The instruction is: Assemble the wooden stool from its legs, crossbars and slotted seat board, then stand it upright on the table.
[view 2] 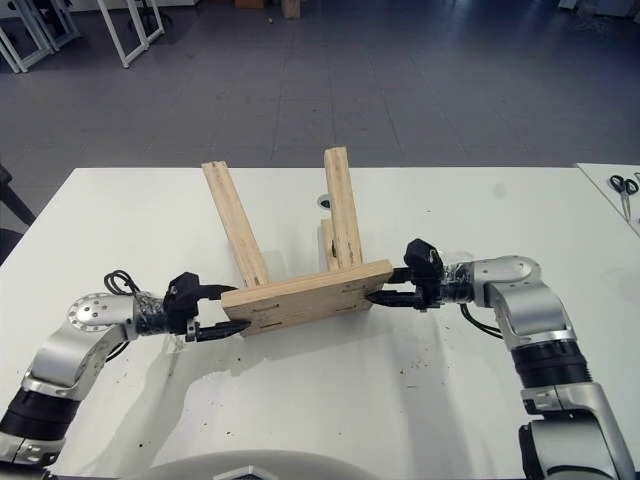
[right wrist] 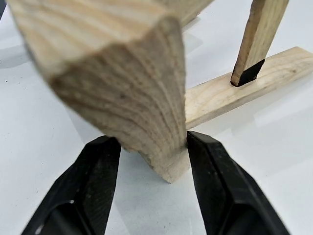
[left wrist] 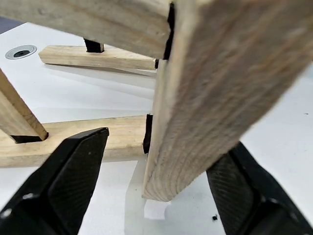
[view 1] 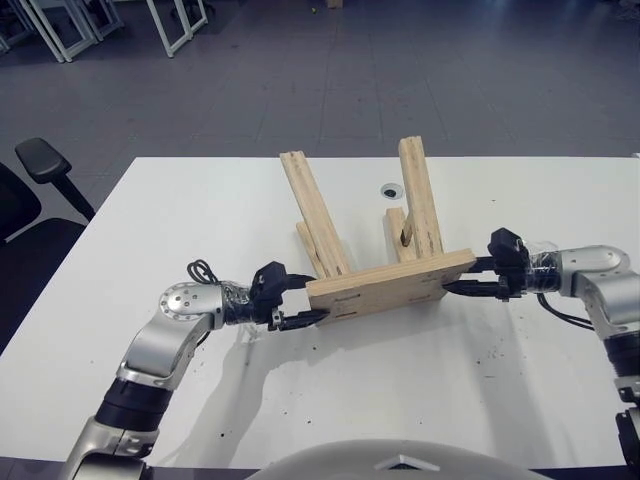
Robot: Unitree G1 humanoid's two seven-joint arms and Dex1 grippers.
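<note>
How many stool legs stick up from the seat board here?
2 clearly: left leg, right leg, both rising from the seat board. Lower wood pieces beside each may be further legs, partly hidden.

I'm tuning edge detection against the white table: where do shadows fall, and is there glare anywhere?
Left eye view: soft shadows on the table under the seat board and beneath the left claw, no glare. Right wrist view: a pale shadow under the board's end at the right claw. Left wrist view: a thin shadow along the far wooden bar.
</note>
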